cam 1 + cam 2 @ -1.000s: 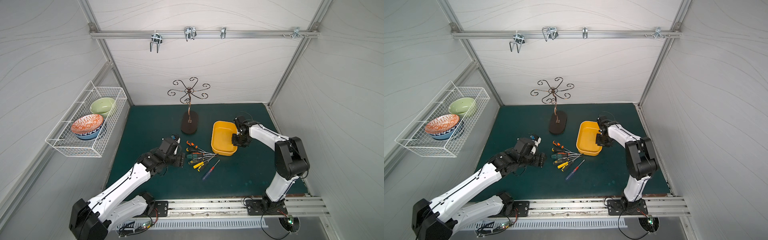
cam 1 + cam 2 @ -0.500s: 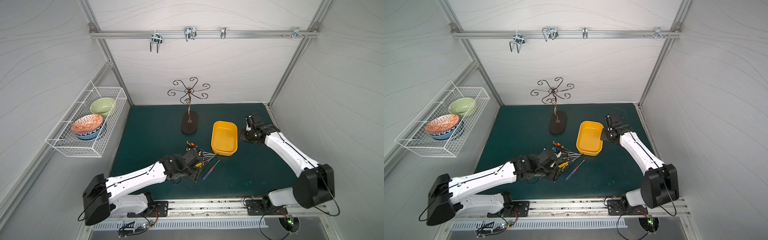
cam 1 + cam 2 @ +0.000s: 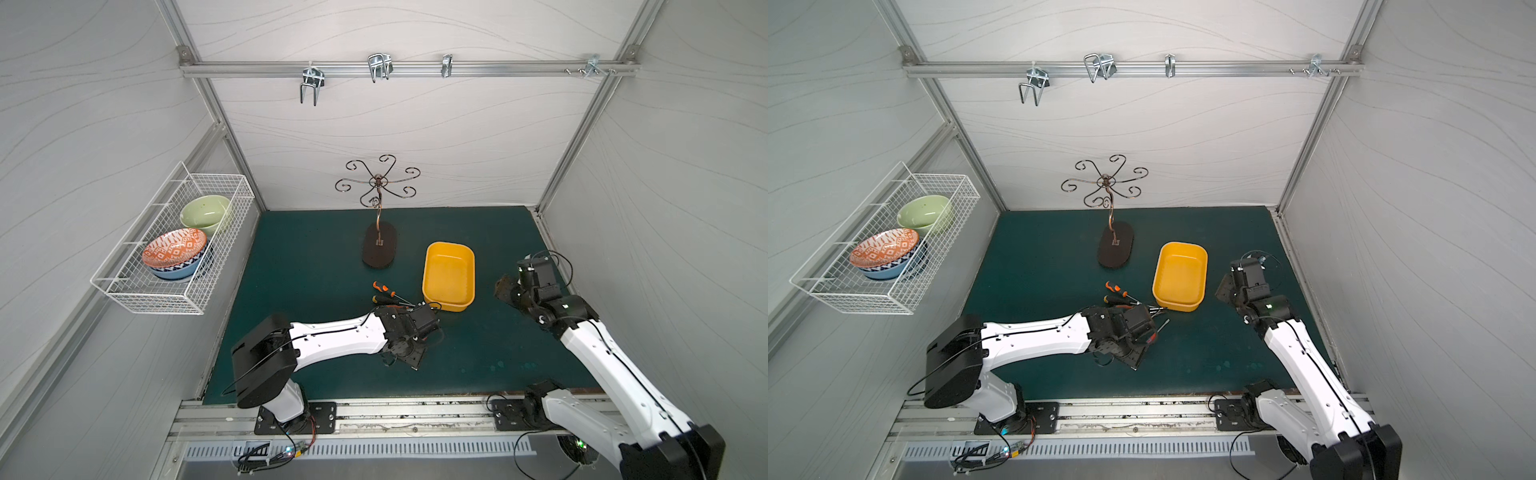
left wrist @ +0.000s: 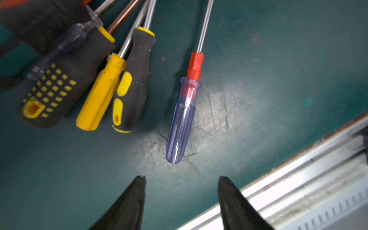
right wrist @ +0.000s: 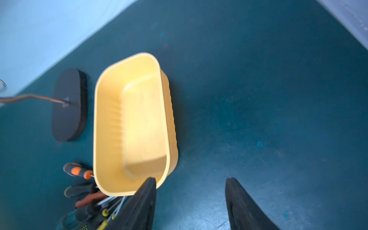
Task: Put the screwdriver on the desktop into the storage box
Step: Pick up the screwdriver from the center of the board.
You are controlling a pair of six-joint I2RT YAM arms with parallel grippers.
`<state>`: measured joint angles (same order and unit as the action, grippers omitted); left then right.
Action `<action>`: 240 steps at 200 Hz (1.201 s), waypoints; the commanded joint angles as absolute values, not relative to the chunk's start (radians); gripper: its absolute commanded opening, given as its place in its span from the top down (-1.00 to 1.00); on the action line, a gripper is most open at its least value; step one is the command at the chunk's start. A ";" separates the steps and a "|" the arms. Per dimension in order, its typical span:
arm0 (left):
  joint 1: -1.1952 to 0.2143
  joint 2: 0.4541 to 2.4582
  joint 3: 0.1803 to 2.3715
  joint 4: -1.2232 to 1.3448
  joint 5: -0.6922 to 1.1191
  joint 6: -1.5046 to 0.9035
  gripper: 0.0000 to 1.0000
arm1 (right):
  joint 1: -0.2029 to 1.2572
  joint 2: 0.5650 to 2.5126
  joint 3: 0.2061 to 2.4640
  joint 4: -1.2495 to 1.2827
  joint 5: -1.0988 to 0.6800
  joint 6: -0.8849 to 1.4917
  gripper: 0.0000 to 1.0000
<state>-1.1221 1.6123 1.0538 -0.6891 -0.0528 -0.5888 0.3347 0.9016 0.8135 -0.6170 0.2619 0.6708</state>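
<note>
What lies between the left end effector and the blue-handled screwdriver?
Nothing but bare, scuffed desktop, seen in the left wrist view, separates the left end effector from the blue-handled screwdriver.

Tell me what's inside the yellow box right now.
Nothing: the box floor shows bare yellow in both top views. The screwdrivers lie outside on the desktop. In the right wrist view, a right gripper finger covers one corner.
</note>
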 commanded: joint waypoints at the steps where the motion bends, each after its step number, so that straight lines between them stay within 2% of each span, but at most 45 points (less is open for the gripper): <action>1: -1.126 1.660 1.104 -0.671 -0.074 -0.597 -0.13 | 0.331 0.842 0.793 -0.581 0.310 0.731 -0.18; 76: -1.111 1.827 1.199 -0.665 -0.103 -0.563 0.09 | 0.331 0.819 0.789 -0.588 0.295 0.757 -0.19; 107: -1.087 1.846 1.204 -0.661 -0.082 -0.559 0.15 | 0.330 0.819 0.783 -0.583 0.299 0.761 -0.20; 138: -1.060 1.863 1.198 -0.670 -0.056 -0.564 0.31 | 0.330 0.819 0.781 -0.586 0.308 0.760 -0.22; 179: -1.058 1.886 1.207 -0.685 -0.042 -0.553 0.39 | 0.329 0.820 0.777 -0.586 0.314 0.761 -0.23; 240: -1.058 1.895 1.213 -0.700 -0.037 -0.534 0.82 | 0.326 0.816 0.777 -0.584 0.314 0.763 -0.24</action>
